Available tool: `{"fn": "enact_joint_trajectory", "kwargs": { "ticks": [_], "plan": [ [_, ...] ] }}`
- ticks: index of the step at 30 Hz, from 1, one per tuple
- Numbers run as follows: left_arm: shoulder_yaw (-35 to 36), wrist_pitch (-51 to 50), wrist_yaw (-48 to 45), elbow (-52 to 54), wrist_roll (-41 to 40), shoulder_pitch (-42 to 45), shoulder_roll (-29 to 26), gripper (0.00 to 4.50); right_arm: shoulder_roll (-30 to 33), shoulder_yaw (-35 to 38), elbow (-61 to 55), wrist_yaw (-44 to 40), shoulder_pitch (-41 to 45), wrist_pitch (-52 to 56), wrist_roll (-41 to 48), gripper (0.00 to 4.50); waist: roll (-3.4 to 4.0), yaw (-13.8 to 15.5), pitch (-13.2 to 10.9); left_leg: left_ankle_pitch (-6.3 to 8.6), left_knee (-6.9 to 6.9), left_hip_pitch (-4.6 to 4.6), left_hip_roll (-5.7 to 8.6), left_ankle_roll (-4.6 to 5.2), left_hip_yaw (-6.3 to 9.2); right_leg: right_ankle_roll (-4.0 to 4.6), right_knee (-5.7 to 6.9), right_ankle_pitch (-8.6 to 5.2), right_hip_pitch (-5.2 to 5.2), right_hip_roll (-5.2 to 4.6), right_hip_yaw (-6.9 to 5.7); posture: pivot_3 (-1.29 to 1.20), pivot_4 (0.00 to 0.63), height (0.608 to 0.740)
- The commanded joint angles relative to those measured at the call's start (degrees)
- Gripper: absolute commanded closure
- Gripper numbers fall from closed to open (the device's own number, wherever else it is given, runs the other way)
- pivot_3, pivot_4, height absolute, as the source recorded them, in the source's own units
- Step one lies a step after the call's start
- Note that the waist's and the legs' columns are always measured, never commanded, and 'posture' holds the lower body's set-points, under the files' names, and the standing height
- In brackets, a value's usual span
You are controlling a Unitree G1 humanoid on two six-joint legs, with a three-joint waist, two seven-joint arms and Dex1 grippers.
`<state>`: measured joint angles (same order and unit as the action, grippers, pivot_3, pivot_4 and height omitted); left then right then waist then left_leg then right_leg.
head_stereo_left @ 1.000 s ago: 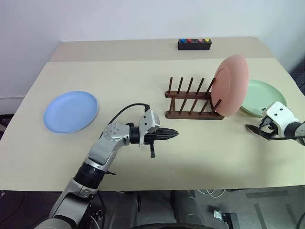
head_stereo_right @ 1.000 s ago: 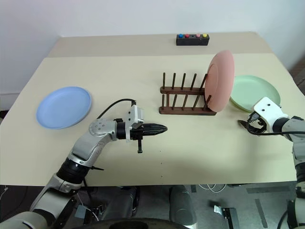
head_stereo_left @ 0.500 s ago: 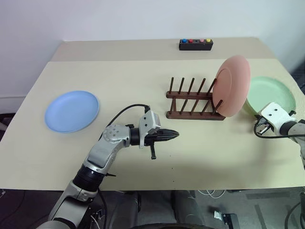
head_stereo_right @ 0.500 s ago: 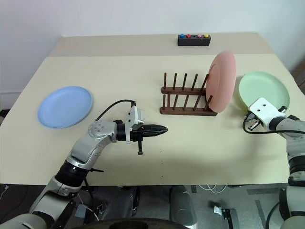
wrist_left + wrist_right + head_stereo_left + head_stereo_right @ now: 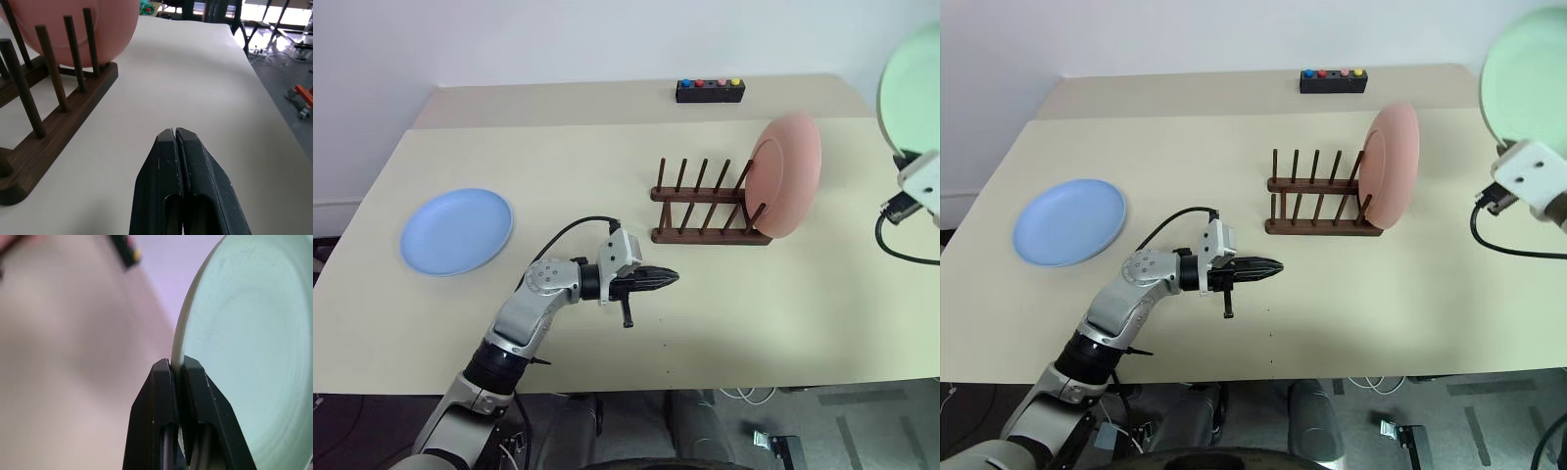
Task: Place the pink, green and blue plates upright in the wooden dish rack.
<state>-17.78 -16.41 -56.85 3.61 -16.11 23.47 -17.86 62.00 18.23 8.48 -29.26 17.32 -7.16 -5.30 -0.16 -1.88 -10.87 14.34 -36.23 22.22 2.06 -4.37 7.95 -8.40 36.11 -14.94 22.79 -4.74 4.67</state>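
Green plate lifted off the surface, on edge, ready for the rack.

Left to right: blue plate [image 5: 457,231] still flat at left; left gripper [image 5: 664,278], jaws closed and empty; pink plate [image 5: 784,174] upright in the wooden dish rack [image 5: 709,209]; at upper right, right gripper [image 5: 177,369] has clamped the green plate [image 5: 1526,83], apparently by its rim, its far edge cut off.

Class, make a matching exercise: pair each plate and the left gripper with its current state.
Things:
1. pink plate
2. green plate
3. blue plate
4. left gripper

States:
A. lying flat on the table
B. shut, holding nothing
C. standing upright in the wooden dish rack
D. held in the air, pinched at its rim by the right gripper

Pairs: 1-C, 2-D, 3-A, 4-B
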Motion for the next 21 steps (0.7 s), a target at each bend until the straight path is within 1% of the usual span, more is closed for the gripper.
{"fn": "enact_joint_trajectory", "kwargs": {
  "ticks": [1, 5, 8, 10, 15, 16, 19, 21],
  "plan": [
    [0.61, 1.87, 0.37, -0.5, 0.49, 1.55, 0.38, 4.5, 2.47, 0.1, -7.83, -1.86, 6.45, 2.64, 1.86, 4.46, 0.01, -0.14, 0.0, 0.0, 0.01, 0.0, 0.0, 0.0, 0.0, 0.0, 0.0, 0.0, 0.0, 0.0, 0.0, 0.0, 0.15, 0.74],
    [1.33, 2.67, 1.02, -1.94, 0.98, 1.83, 0.33, 4.5, -0.24, -4.09, -14.47, -6.03, 13.51, 6.1, 6.03, 4.46, -0.02, -0.42, -0.01, 0.0, 0.06, 0.01, -0.01, 0.0, 0.03, 0.0, -0.01, 0.0, 0.02, 0.0, -0.02, 0.0, 0.15, 0.74],
    [1.73, 3.01, 1.69, -2.2, 1.19, 1.63, 0.16, 4.5, -5.96, -9.01, -22.71, -8.11, 18.19, 11.89, 11.99, 4.46, -0.07, -0.7, -0.04, 0.0, 0.08, 0.01, -0.02, 0.0, 0.05, 0.0, -0.02, 0.0, 0.02, 0.0, -0.03, 0.0, 0.15, 0.74],
    [1.88, 2.99, 2.08, -1.94, 1.23, 1.3, -0.03, 4.5, -9.1, -10.73, -25.65, -8.98, 19.88, 14.25, 14.49, 4.46, -0.08, -0.57, -0.05, 0.0, 0.07, 0.02, -0.02, 0.0, 0.05, 0.0, 0.0, 0.0, 0.05, -0.01, -0.02, 0.0, 0.15, 0.74],
    [2.01, 2.8, 2.79, -1.0, 1.13, 0.4, -0.5, 4.5, -15.51, -10.22, -30.36, -11.02, 19.9, 20.33, 25.06, 4.46, -0.11, 0.42, -0.07, 0.0, 0.02, 0.14, 0.02, 0.0, 0.12, 0.0, -0.03, 0.01, 0.09, -0.05, -0.06, 0.0, 0.15, 0.74],
    [2.05, 2.74, 2.91, -0.83, 1.09, 0.26, -0.58, 4.5, -16.92, -9.61, -31.23, -11.07, 19.4, 22.9, 28.66, 4.46, -0.11, 0.7, -0.06, 0.01, 0.03, 0.14, 0.02, 0.0, 0.12, 0.0, -0.02, 0.01, 0.11, -0.05, -0.06, 0.0, 0.15, 0.74],
    [2.18, 2.63, 3.12, -0.5, 1.08, 0.03, -0.72, 4.5, -20.1, -7.84, -32.33, -10.34, 17.84, 29.05, 36.54, 4.46, -0.11, 1.12, -0.06, 0.0, 0.04, 0.13, 0.01, 0.0, 0.15, 0.01, 0.02, 0.01, 0.13, -0.04, -0.09, 0.0, 0.15, 0.74],
    [2.24, 2.6, 3.19, -0.41, 1.04, 0.0, -0.8, 4.5, -21.4, -6.62, -32.38, -9.52, 17.14, 32.1, 39.8, 4.46, -0.11, 1.12, -0.06, 0.0, 0.01, 0.13, 0.01, 0.0, 0.15, 0.02, 0.02, 0.02, 0.1, -0.04, -0.09, 0.0, 0.15, 0.74]
  ]
}}
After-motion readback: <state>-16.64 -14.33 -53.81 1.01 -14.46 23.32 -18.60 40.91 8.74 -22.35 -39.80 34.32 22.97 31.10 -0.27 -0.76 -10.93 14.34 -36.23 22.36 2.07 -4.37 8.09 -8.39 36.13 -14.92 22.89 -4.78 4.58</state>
